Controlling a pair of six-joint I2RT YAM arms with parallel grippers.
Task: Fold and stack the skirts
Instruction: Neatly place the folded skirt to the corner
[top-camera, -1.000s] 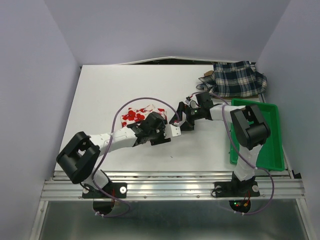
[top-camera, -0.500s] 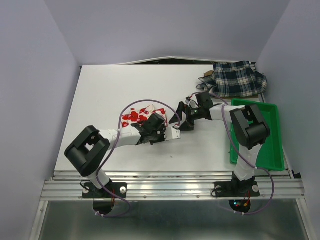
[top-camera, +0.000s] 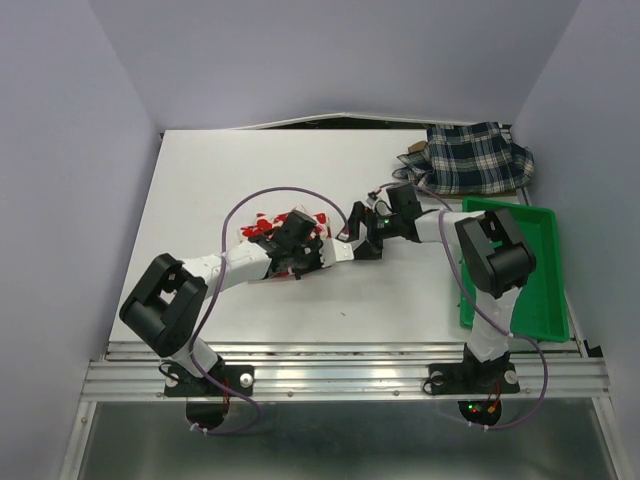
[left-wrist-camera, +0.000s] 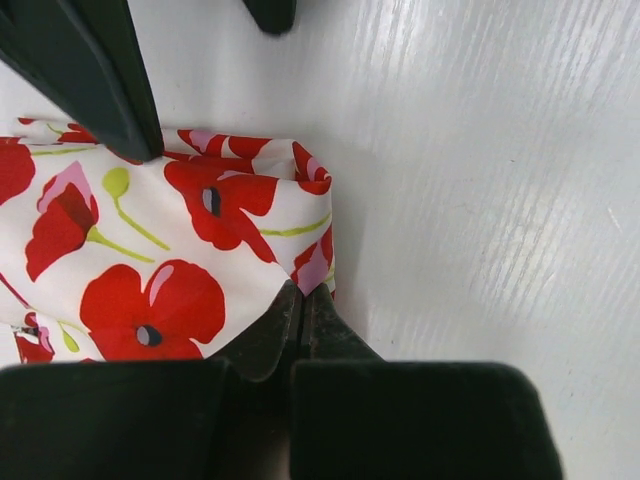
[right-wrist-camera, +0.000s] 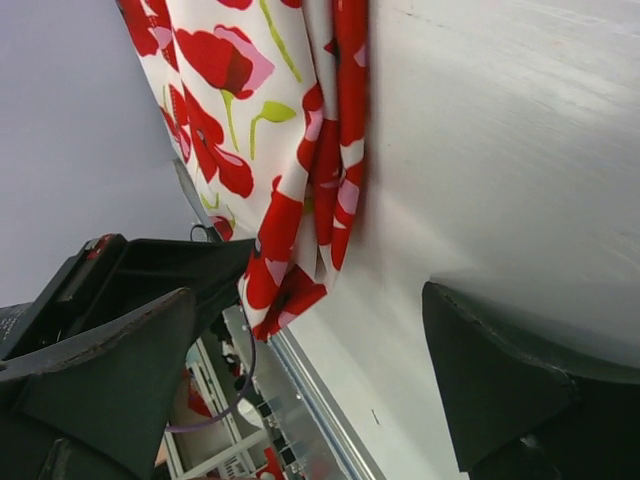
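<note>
Two claws sit mid-table: the left gripper is clenched, apparently pinching the flowered skirt by its edge, while the right gripper gapes released at the skirt's 3 o'clock.

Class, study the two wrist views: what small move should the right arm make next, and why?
Probably ease the right gripper forward over the edge of the flowered skirt and pinch it. The left gripper is already shut on one corner, while the right one stands open beside the cloth, holding nothing. A second hold seems needed before lifting to fold.
</note>
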